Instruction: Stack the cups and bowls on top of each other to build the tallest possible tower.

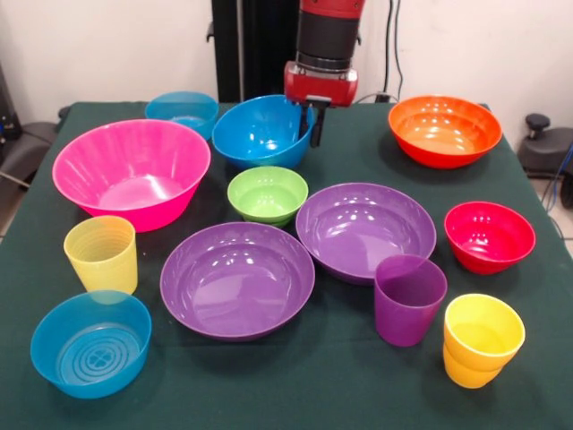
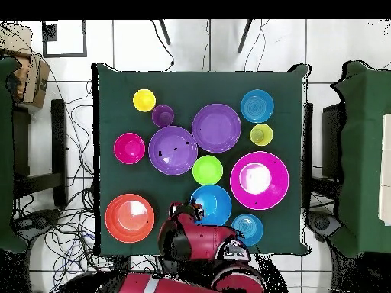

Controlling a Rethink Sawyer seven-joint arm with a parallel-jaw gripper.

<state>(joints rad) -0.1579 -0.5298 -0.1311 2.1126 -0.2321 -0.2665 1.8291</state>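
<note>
Front view: every bowl on the green worktop (image 1: 340, 385) sits empty. The blue bowl (image 1: 262, 132) at the far middle is tilted, its right rim raised where the pincer (image 1: 315, 121) grips it, closed on that rim. To its left stands the large pink bowl (image 1: 131, 172); the green bowl (image 1: 267, 194) lies just in front. One yellow-orange cup stands (near right), beside the purple cup (image 1: 408, 297).

Overhead view: the blue bowl (image 2: 211, 204) lies beside the arm, between the orange bowl (image 2: 129, 217) and the pink bowl (image 2: 260, 180).
</note>
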